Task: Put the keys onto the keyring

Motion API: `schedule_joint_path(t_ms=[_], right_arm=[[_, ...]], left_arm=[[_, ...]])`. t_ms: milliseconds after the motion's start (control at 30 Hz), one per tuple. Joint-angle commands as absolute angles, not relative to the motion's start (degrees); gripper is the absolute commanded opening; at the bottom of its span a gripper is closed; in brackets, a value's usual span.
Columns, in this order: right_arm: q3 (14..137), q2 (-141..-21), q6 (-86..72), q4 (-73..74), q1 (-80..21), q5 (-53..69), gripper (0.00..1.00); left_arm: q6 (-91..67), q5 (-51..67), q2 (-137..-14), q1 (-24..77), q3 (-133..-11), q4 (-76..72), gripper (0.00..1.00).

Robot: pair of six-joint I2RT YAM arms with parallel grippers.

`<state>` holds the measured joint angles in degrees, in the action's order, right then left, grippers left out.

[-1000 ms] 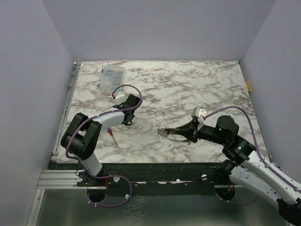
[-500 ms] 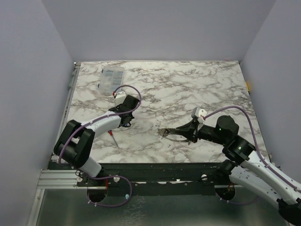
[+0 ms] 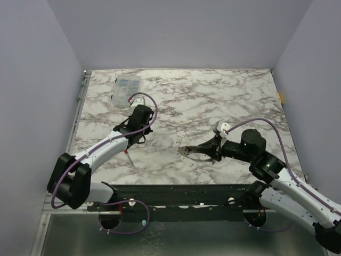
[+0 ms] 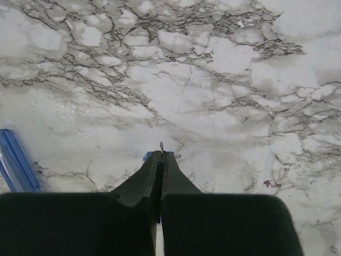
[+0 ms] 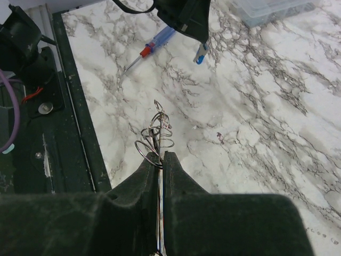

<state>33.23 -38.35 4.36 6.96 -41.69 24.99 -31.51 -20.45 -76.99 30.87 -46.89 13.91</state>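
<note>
In the left wrist view my left gripper [image 4: 161, 154] is shut on a tiny key [image 4: 161, 145]; its metal blade and a bit of blue head poke out past the tips. From the right wrist view the same key [image 5: 201, 54] hangs just above the marble under the left fingers [image 5: 186, 21]. My right gripper [image 5: 161, 158] is shut on the keyring [image 5: 158, 132], a cluster of thin wire loops sticking out ahead of the tips. From above, the left gripper [image 3: 137, 140] and the keyring [image 3: 190, 152] are about a hand's width apart.
A screwdriver with a blue handle and red collar [image 5: 157, 42] lies on the marble next to the left gripper. A clear plastic box [image 3: 127, 88] sits at the back left. The dark front rail [image 5: 32, 106] runs along the near table edge.
The left arm has stretched out, its elbow dropping toward the near left. Its gripper has risen and its jaws have stayed shut. The right gripper and keyring have barely moved.
</note>
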Motion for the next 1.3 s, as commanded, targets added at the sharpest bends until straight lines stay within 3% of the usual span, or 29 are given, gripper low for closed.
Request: schedule_joint_path(t_ms=[0, 167, 700, 1000, 1267], right_arm=[[34.7, -39.6, 4.9, 5.5, -42.1, 25.9, 0.01], [35.4, -41.0, 5.4, 5.6, -42.2, 27.0, 0.01], [42.9, -47.9, 4.4, 11.5, -42.2, 40.9, 0.01], [46.4, -50.1, 4.2, 15.6, -42.1, 48.9, 0.01], [46.9, -50.7, 3.3, 14.7, -42.2, 53.5, 0.01]], left_arm=[[-26.5, -16.2, -73.6, 31.1, -49.3, 12.6, 0.00], [-21.6, -11.1, -69.2, 31.1, -50.3, 12.6, 0.00], [-4.3, 23.0, -59.0, 31.5, -49.1, 8.1, 0.00], [4.0, 27.3, -49.3, 33.2, -41.2, -4.6, 0.00], [12.8, 33.8, -48.5, 35.4, -39.7, -7.4, 0.00]])
